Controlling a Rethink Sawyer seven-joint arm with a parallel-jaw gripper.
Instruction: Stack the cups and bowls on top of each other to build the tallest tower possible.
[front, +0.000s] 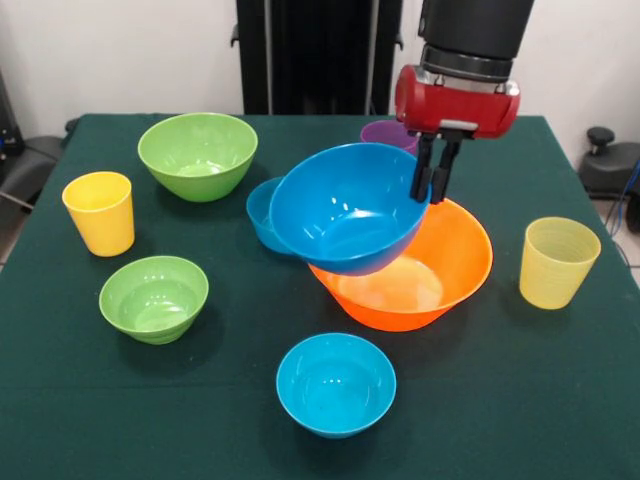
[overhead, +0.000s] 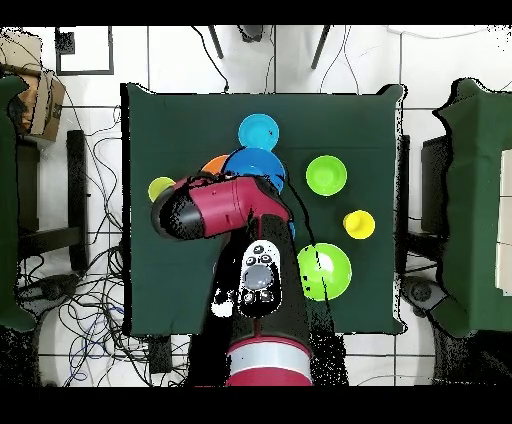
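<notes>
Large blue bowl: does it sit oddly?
Yes. The large blue bowl is tilted steeply, its rim pinched by the gripper, hanging over the orange bowl rather than nested level in it.

Even, bright overhead lighting; soft short shadows fall on the desk (front: 520, 400) beneath each vessel. White glare spots mark the large blue bowl (front: 345, 205). Front view in focus throughout.

**Six bowls, three cups**

Six bowls show: one orange bowl (front: 440, 275), one large blue bowl (front: 345, 205), two small blue bowls (front: 335, 385) (front: 260, 212), one medium green bowl (front: 197, 153) and one small green bowl (front: 153, 298). Three cups show: an opaque yellow cup (front: 99, 212), a ribbed pale yellow cup (front: 557, 262) and a purple cup (front: 385, 134).
</notes>
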